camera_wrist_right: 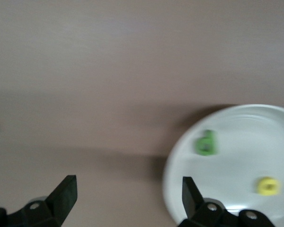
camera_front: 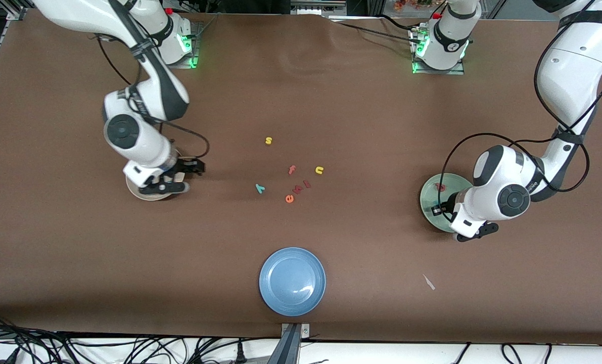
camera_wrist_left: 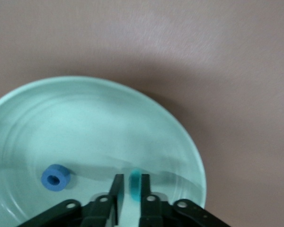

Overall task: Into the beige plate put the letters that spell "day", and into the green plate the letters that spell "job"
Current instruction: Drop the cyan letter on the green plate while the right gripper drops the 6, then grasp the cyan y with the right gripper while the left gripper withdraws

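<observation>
Over the green plate (camera_wrist_left: 19, 123), the left gripper (camera_wrist_left: 128, 189) has narrow jaws around the teal j (camera_wrist_left: 135, 183), beside the blue o (camera_wrist_left: 56, 177). Over the beige plate (camera_wrist_right: 255, 123), holding the green d (camera_wrist_right: 206, 143) and yellow a (camera_wrist_right: 268, 186), the right gripper (camera_wrist_right: 128, 198) has wide, empty jaws.

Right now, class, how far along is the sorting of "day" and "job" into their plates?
Done: the green d and yellow a lie in the beige plate; the blue o and red-pink b lie in the green plate.
In hand: the left hand has the teal j between its fingers, over that plate.
Left: the teal y lies on the table; the right hand is open above the beige plate's edge.
</observation>
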You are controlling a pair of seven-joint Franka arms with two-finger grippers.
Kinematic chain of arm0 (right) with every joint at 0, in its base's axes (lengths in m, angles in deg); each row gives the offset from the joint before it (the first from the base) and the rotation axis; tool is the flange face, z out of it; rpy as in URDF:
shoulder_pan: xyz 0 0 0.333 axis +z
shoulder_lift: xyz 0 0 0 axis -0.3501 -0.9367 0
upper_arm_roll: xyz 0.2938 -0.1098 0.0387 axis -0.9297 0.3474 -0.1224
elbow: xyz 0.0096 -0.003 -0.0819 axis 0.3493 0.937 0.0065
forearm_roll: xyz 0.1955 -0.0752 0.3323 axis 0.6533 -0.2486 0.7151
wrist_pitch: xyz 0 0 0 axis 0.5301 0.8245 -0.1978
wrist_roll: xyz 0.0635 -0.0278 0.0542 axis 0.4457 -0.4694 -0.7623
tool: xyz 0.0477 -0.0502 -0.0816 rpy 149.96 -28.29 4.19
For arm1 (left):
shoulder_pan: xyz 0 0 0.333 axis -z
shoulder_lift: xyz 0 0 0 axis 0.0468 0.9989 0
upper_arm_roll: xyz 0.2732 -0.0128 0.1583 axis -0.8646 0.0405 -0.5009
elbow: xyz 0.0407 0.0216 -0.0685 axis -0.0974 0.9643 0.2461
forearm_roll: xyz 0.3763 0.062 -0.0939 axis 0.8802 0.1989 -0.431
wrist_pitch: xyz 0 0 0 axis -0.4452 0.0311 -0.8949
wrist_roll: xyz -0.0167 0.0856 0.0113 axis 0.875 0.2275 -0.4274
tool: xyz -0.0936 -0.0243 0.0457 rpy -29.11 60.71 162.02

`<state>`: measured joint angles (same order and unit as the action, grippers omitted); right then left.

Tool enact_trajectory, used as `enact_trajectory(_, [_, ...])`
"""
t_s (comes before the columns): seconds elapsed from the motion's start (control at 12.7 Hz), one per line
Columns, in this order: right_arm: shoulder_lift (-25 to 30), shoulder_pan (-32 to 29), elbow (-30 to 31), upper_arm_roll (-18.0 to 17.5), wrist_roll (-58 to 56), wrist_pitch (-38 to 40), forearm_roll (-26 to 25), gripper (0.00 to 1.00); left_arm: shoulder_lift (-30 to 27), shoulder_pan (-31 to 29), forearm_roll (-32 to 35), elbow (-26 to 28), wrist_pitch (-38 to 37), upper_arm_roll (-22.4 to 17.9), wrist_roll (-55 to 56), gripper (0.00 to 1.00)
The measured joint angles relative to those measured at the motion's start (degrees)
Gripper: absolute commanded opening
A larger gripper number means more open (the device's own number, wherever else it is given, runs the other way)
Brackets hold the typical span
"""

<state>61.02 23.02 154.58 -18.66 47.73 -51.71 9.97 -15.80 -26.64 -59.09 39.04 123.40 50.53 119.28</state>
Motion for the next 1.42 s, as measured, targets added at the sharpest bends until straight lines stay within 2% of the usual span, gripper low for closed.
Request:
enact_trajectory(0.24, [-4.47, 8.40, -5.85, -0.30, 9.29, -0.88, -0.58, 0.98, -0.32, 0.07, 0.04, -3.84, -2.58, 0.87, -0.08, 0.92])
enact_trajectory(0.55, [-10.99, 12.04, -13.15, -0.22, 11.05, -1.51, -5.65, 0.98, -1.50, 1.85, 0.07, -16.34, -19.29, 3.76, -4.74, 0.92])
enact_trajectory(0.71, [-13.46, 12.16, -13.94, -0.20, 11.00, -4.69, -9.02, 0.98, -2.00, 3.84, 0.07, -23.17, -27.70, 3.81, -9.21, 0.92])
enact_trajectory(0.95, [-16.09, 13.28, -13.97, -0.20, 10.96, -7.13, -11.83, 0.98, -2.30, 5.40, 0.07, -31.37, -34.42, 3.74, -18.78, 0.92])
enact_trajectory(1.26, [-17.89, 14.41, -12.49, -0.15, 10.94, -11.53, -12.82, 0.98, -2.39, 4.54, -0.32, -36.33, -40.77, 3.23, -31.77, 0.92])
enact_trajectory(1.34, [-18.17, 14.41, -11.64, 0.02, 10.94, -12.92, -13.80, 0.97, -2.73, 4.56, -1.91, -37.70, -41.66, 2.35, -33.46, 0.92])
enact_trajectory(1.42, [-18.30, 14.41, -11.04, 0.23, 10.94, -13.68, -14.57, 0.96, -3.64, 5.10, -5.66, -38.58, -42.05, -0.25, -34.25, 0.92])
